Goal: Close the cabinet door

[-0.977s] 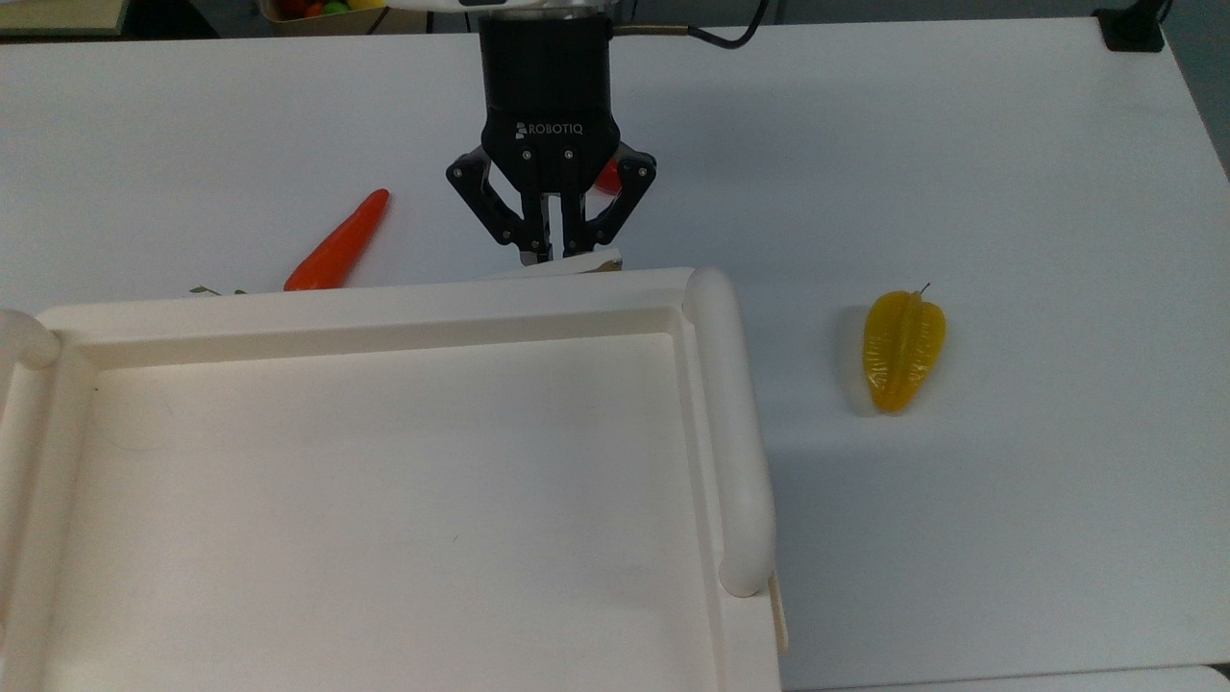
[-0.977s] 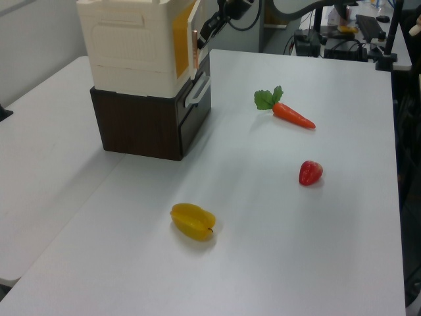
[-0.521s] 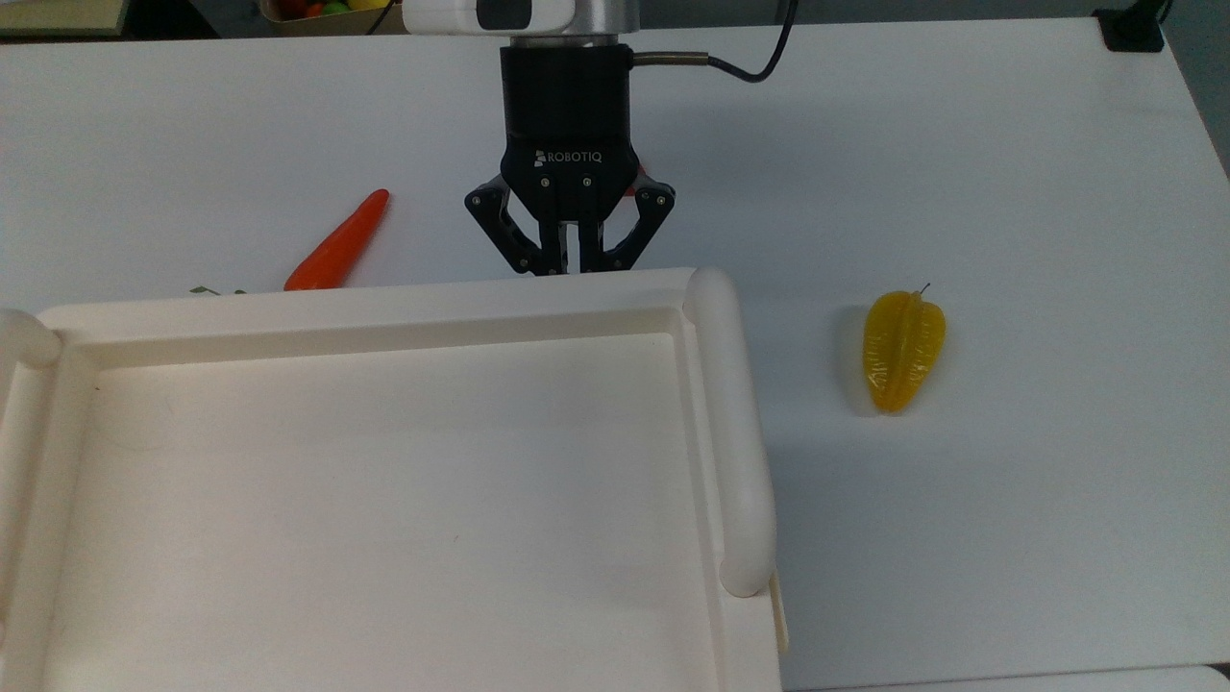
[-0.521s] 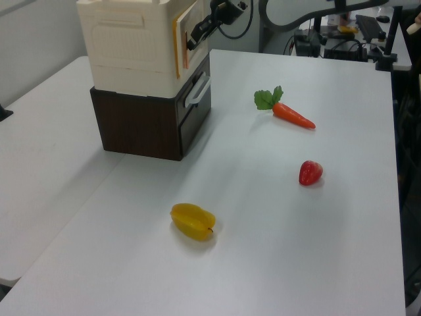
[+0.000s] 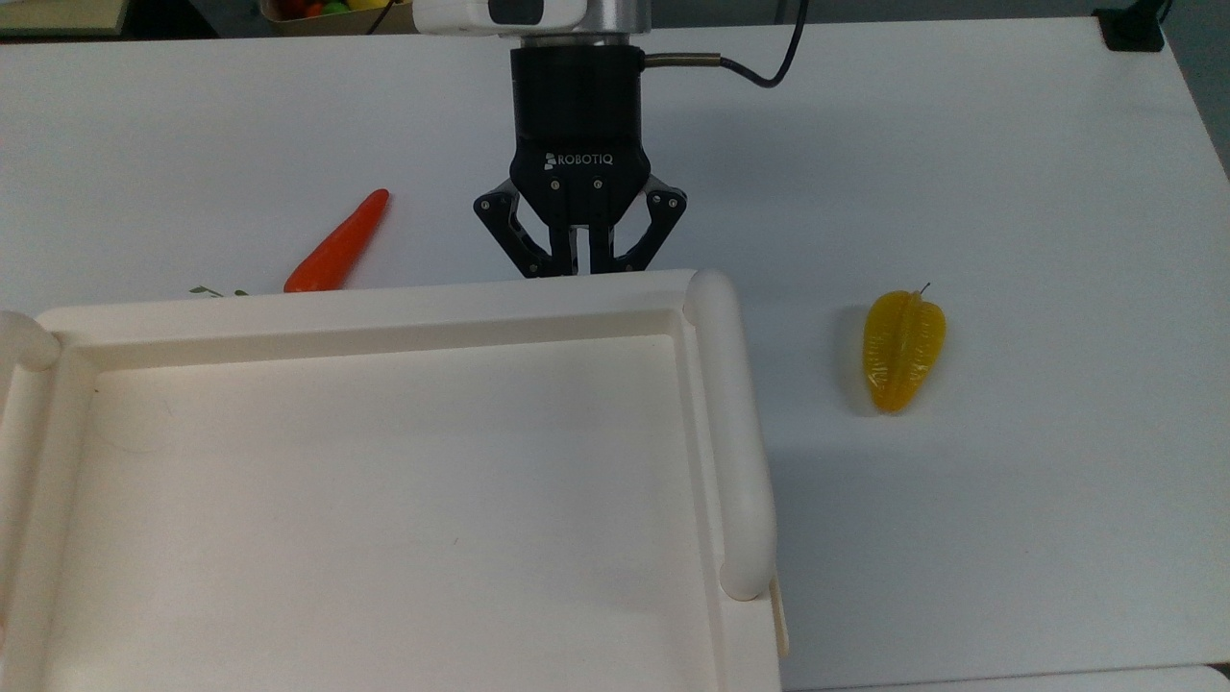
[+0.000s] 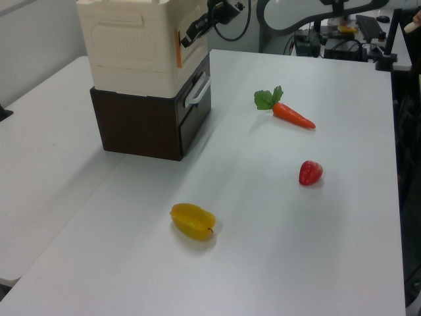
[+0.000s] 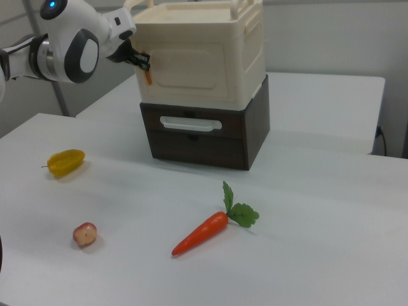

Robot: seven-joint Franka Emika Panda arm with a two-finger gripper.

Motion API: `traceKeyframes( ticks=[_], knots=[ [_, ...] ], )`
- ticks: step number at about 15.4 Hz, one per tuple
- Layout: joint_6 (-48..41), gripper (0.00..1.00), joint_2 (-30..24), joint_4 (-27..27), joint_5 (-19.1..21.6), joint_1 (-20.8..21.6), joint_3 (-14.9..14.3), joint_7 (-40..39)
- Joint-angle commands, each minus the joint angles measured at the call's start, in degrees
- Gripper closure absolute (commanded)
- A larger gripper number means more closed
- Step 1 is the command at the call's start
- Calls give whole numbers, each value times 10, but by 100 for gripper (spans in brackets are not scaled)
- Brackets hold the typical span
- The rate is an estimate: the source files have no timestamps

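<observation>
Gripper (image 5: 579, 269) sits with its fingers drawn together, nothing between them, tips against the far face of the cabinet (image 5: 384, 500) in the top view, toward that view's right end of the face. In the right view the gripper (image 7: 139, 61) meets the cabinet door (image 7: 191, 64) at its left edge, where a thin orange handle shows beside it, and the door looks nearly flush but perhaps not fully seated.

The cabinet (image 7: 210, 57) is a big cream box stacked on a dark brown drawer unit (image 7: 197, 137); by its look it is hollow moulded plastic, light but stiff. The door is a flat rigid panel on a hinge, likely to swing with little force and with a smooth, slippery face. It needs no grasp: a flat push at the free edge, far from the hinge, gives the best leverage. Pushing too hard could slide or tip the light box on its base.

On the white table (image 5: 1009, 144) lie a yellow starfruit-like toy (image 5: 902, 350) well to the top view's right, a carrot (image 5: 336, 245) just beyond the cabinet's far face on the top view's left, and a small red fruit (image 6: 310, 172) near the left view's right. All lie low on the table, well apart from the door's short remaining swing, so I judge nothing blocks it
</observation>
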Motion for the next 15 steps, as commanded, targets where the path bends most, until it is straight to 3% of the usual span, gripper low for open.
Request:
traceKeyframes(
  ticks=[1,6,12,15],
  knots=[
    [23,87,24,15,-2,5,-3,13],
    [-35,89,-4,-8,0,8,-1,13],
    [-262,88,-69,-8,7,1,-10,38],
    [-412,82,-104,-7,2,-25,-11,39]
  ],
)
